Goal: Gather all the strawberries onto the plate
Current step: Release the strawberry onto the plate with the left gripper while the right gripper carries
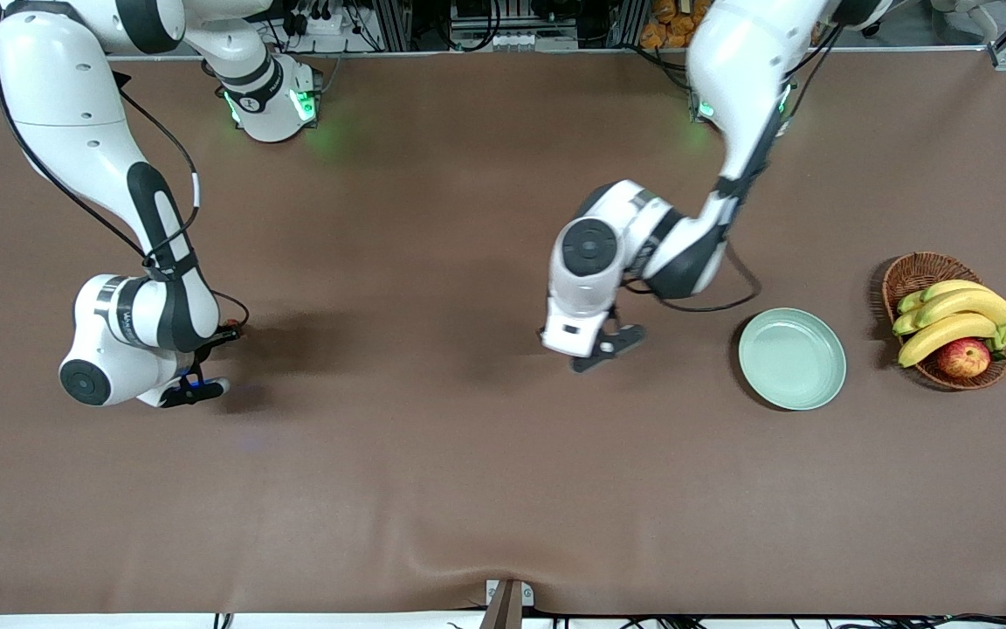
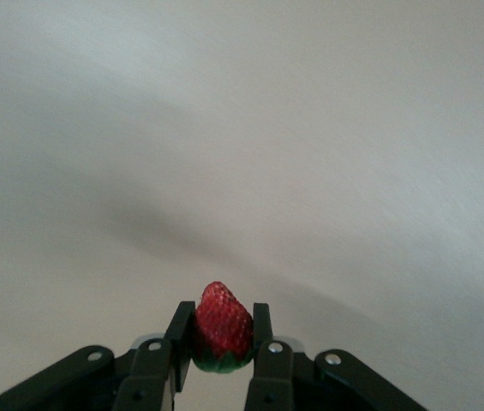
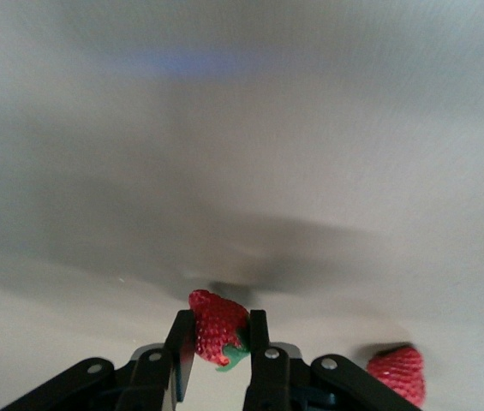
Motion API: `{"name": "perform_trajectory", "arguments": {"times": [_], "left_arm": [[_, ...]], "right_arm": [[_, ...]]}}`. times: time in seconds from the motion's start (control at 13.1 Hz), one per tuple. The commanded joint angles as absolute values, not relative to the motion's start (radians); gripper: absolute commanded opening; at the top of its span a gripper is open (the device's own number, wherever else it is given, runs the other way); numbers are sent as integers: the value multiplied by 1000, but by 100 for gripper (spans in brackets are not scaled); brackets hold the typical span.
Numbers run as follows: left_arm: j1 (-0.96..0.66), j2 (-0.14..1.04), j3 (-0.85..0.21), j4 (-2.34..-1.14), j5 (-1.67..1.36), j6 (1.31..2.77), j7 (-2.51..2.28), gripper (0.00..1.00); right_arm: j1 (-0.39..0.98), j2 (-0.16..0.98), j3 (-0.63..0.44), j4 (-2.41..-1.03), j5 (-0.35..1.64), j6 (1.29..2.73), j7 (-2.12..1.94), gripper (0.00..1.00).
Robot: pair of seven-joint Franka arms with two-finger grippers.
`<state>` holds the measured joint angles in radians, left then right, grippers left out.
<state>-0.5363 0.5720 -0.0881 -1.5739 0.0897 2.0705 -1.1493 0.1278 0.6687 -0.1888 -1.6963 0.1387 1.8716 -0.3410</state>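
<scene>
Berry [image 2: 221, 330] pinched in the left gripper [image 2: 221, 342], well up over the cloth [image 1: 433, 454] toward the right arm's end from the plate [image 1: 792, 358]; second berry [image 3: 216, 327] pinched in the right gripper [image 3: 218, 342], low over the cloth much farther that way, well apart from the plate, with a third berry [image 3: 397, 372] lying loose just beside it. Plate bare, so nothing collected yet: two carries and drops left, then a third pick. Both arms bent at the wrist, the left reaching out from its base past the plate, the right folded down near its own end.

Three strawberries [image 2: 222, 325] [image 3: 217, 326] [image 3: 398, 372]; one plate [image 1: 792, 358]; one basket [image 1: 913, 273]; bananas [image 1: 957, 314]; one apple [image 1: 963, 357].
</scene>
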Motion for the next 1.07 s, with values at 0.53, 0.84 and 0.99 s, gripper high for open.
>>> {"name": "perform_trajectory", "arguments": {"times": [0.53, 0.84, 0.99], "left_arm": [[-103, 478, -100, -1782, 101, 1956, -449, 0], [-23, 520, -95, -1802, 109, 2012, -302, 11], [3, 545, -94, -1802, 110, 2049, -259, 47]], "right_arm": [[478, 626, -170, -1617, 719, 1867, 257, 0], [619, 667, -154, -1617, 1033, 2034, 333, 0], [675, 699, -147, -1617, 1071, 2144, 334, 0]]}}
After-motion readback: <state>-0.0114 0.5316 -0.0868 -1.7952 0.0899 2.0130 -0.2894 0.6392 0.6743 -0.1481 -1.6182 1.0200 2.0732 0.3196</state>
